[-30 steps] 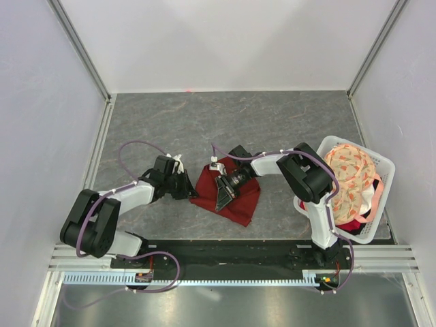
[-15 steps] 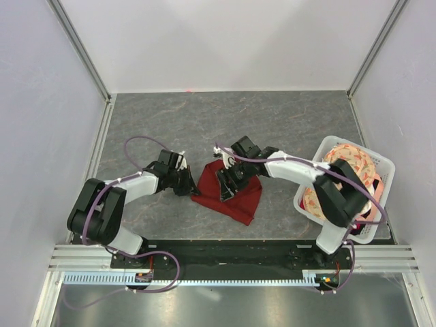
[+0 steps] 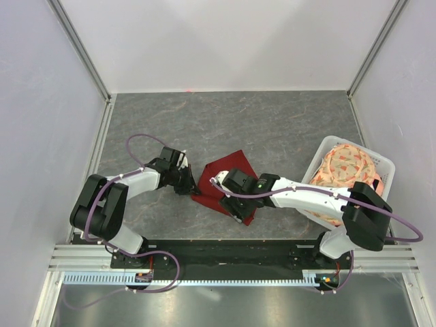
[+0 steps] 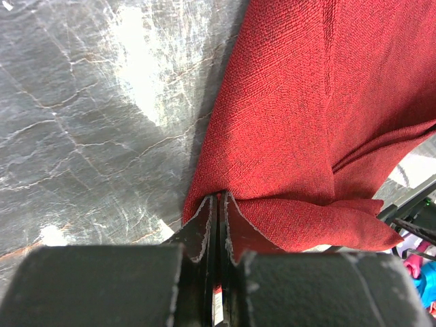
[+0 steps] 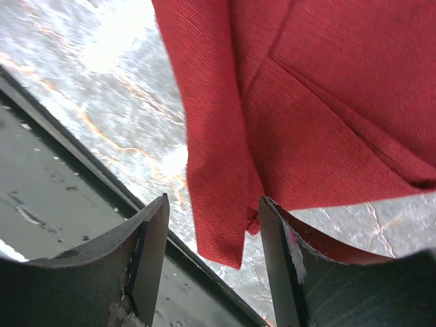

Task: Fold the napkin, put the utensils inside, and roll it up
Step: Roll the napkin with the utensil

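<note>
My left fingers are pressed together, pinching a corner of the napkin. The cloth bunches into a small fold just where it enters the grip. My right fingers are spread, standing to either side of the napkin's near corner without touching it on the inner faces that I can see.

The napkin lies folded on the counter between my two arms. It is dark red, a coarse, ribbed weave, soft enough to sag. One layer overlaps another along a straight diagonal edge, and its outline comes to points at the far and near ends.

Under the napkin the counter is grey, stone-like, veined and glossy, with white glare patches. Beyond the napkin's far point the counter is bare up to the pale walls. Near the napkin's near corner runs the black rail at the counter's edge, so room is tight on that side. Well to the right of the napkin stands a white slotted basket, holding a peach floral cloth.
</note>
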